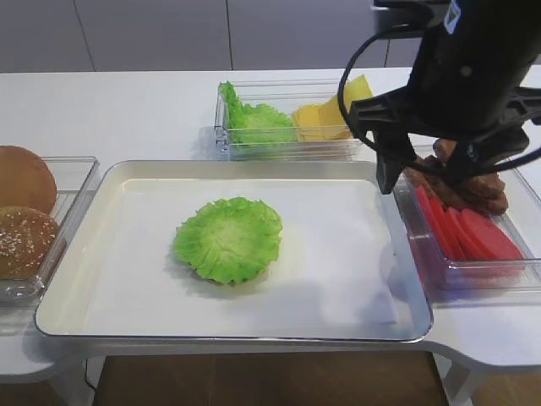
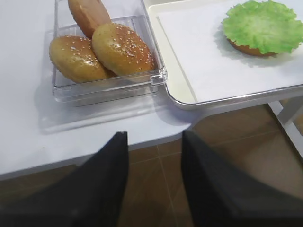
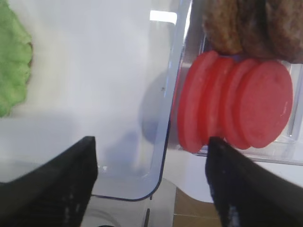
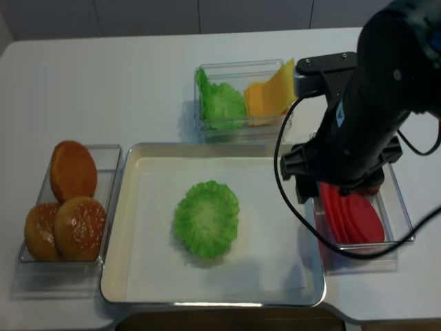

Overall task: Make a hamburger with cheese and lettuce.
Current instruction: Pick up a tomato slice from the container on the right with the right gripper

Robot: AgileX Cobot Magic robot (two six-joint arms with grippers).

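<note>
The hamburger [image 1: 228,239] is a ruffled green leaf on a brown bun base in the middle of the tray [image 1: 338,288]; it also shows in the left wrist view [image 2: 260,23] and the right wrist view [image 3: 12,66]. Spare lettuce [image 1: 254,123] and yellow cheese slices [image 1: 325,118] stand in a clear box at the back. My right gripper [image 3: 151,142] is open and empty. It hangs over the tray's right rim and the box of red slices [image 3: 236,106]. My left gripper [image 2: 154,135] is open and empty, off the table's front left over the floor.
A clear box on the right holds red slices [image 1: 465,233] and dark brown patties [image 1: 478,194]. A clear box on the left holds sesame buns [image 1: 25,211], also in the left wrist view [image 2: 94,47]. The table's front edge is close to the tray.
</note>
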